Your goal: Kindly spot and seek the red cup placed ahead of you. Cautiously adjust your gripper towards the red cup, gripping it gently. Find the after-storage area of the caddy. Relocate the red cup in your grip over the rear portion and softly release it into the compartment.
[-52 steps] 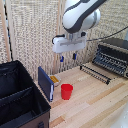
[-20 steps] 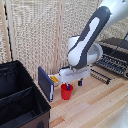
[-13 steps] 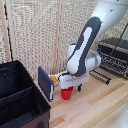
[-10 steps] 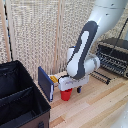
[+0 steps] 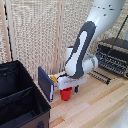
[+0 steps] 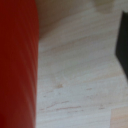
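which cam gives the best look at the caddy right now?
The exterior view. The caddy fills its lower left corner, open top and cross divider visible, with the red cup and gripper to the exterior view's right of it. The wrist view shows none of it, only close red cup wall and wood.

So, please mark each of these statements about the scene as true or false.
1. The red cup stands on the wooden table. True.
2. The red cup already lies inside the caddy. False: it is outside, toward the exterior view's right of the caddy.
3. The pincer is low, right at the cup. True.
4. The caddy is white. False: it is black.
5. The wrist view shows the cup far away and small. False: its red side fills much of the picture.
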